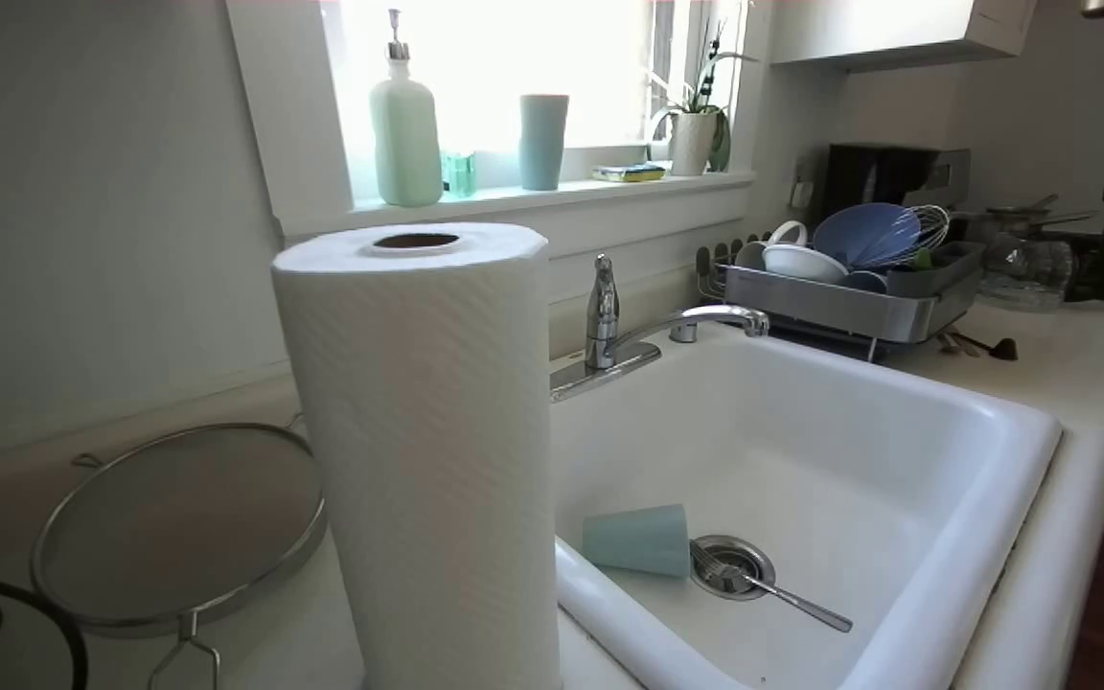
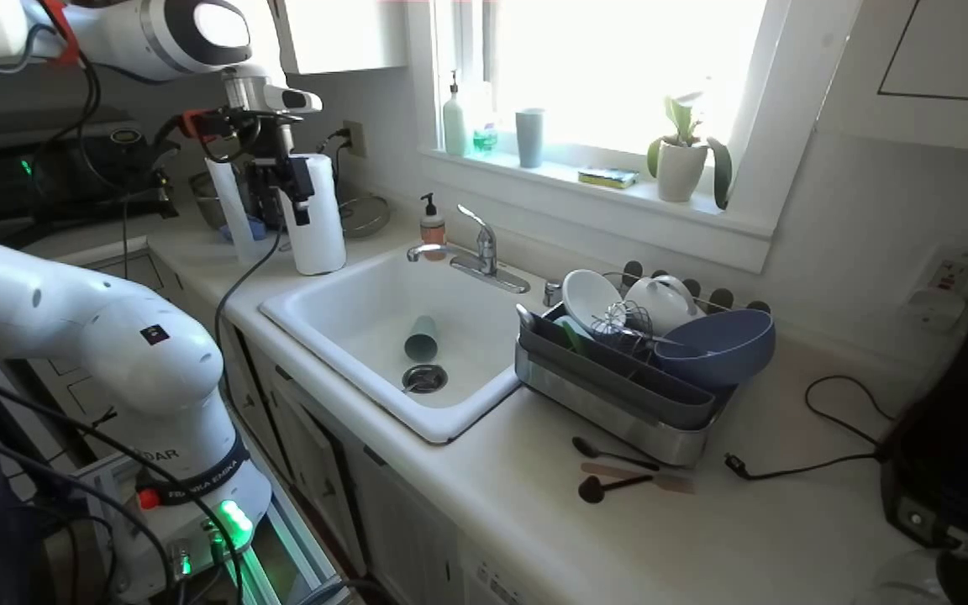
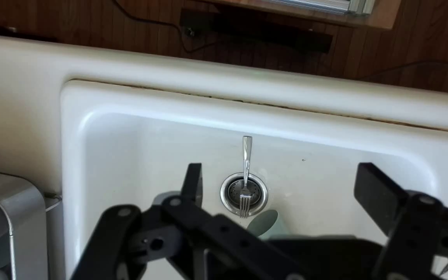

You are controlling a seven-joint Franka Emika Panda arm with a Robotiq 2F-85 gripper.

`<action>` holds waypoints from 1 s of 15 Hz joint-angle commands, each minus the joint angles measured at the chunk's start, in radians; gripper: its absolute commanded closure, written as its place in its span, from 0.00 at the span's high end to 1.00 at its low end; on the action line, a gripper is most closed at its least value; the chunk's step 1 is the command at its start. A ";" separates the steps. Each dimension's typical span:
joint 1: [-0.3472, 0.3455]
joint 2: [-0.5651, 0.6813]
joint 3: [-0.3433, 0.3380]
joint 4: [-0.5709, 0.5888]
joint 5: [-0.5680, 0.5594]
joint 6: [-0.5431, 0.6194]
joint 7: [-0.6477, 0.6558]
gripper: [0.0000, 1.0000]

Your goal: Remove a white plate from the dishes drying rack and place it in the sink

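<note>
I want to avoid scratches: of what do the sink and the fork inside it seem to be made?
The sink: probably ceramic or enamel, glossy white, with soft highlights along its curves. The fork: apparently polished steel, silvery, with bright reflections.

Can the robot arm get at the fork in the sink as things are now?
Probably yes. In the wrist view the gripper stands open, facing into the sink, and nothing covers the fork. Only the cup lies close to its tined end.
</note>
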 commanded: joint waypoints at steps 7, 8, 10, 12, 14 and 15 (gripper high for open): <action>-0.083 0.100 -0.202 0.138 -0.099 0.139 -0.178 1.00; -0.084 0.119 -0.231 0.158 -0.093 0.154 -0.215 1.00; -0.080 0.163 -0.301 0.190 -0.052 0.203 -0.304 1.00; -0.088 0.216 -0.357 0.222 -0.035 0.265 -0.366 1.00; -0.090 0.270 -0.409 0.254 -0.004 0.319 -0.425 1.00; -0.091 0.297 -0.434 0.270 0.010 0.341 -0.462 1.00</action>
